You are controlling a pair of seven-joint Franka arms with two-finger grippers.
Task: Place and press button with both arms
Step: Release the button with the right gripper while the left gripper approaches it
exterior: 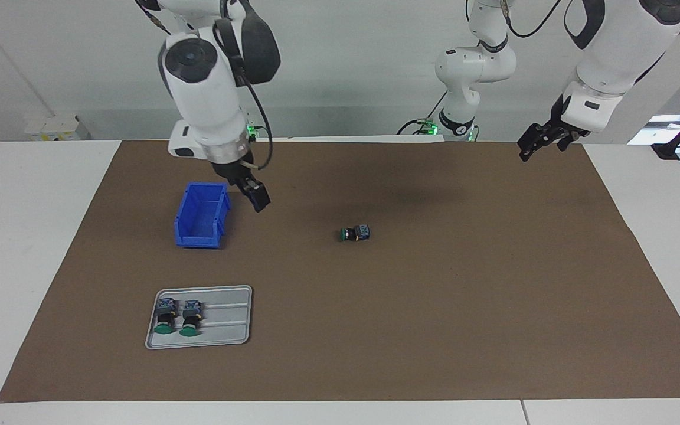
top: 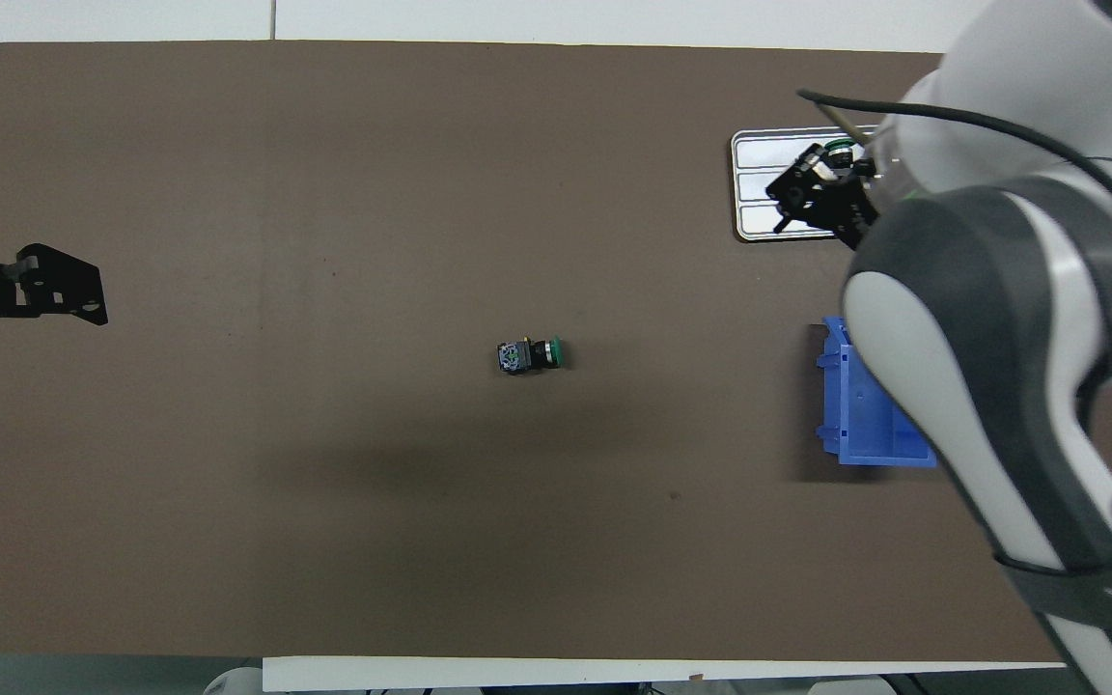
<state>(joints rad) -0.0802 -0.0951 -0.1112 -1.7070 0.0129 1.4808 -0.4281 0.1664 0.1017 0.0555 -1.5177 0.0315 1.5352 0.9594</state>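
1. Facing view: the brown mat [exterior: 375, 330] covers most of the table, likely as a work surface.
2. The right gripper [exterior: 252, 192] hangs open and empty in the air beside the blue bin [exterior: 201, 215]; the left gripper [exterior: 543, 140], also open and empty, waits over the mat's edge at the left arm's end.
3. The grey tray [exterior: 228, 319] stores 2 spare buttons.
4. The button [exterior: 355, 233] lies on its side mid-mat, between the arms, probably where both can reach it.
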